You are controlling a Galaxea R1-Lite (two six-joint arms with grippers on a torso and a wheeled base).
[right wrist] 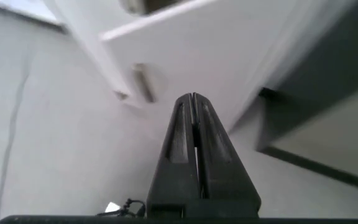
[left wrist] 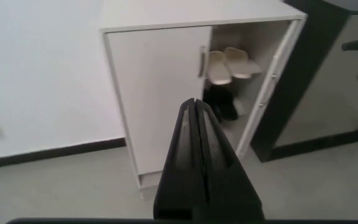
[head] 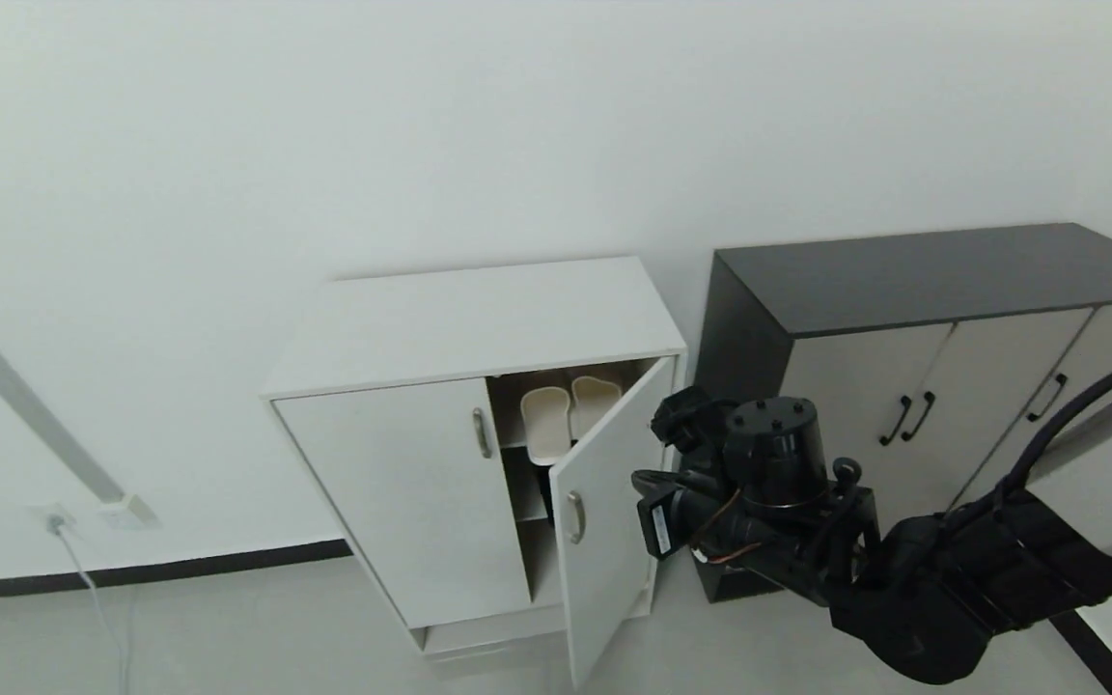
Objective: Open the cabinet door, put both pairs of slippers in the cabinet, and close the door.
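While the cabinet door [head: 604, 521] stands half open, pale slippers [head: 566, 410] rest on the upper shelf [head: 542, 446] inside. The right end effector [right wrist: 193, 96], pressed together like the left end effector [left wrist: 195, 101], is near the door's front. Grey floor [head: 228, 627] meets a white wall [head: 421, 125].

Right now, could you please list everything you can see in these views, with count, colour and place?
white cabinet: one, white, against the wall, left door shut.
open door: one, white, the white cabinet's right door.
cream slippers: one pair, cream, upper shelf inside the white cabinet.
dark slippers: seemingly one pair, black, shelf below the cream slippers.
dark cabinet: one, black top, grey doors, right of the white cabinet.
wall socket: one, white, low on the wall at left.
left gripper: one, black, shut, empty, facing the cabinet opening.
right gripper: one, black, shut, empty, near the open door.
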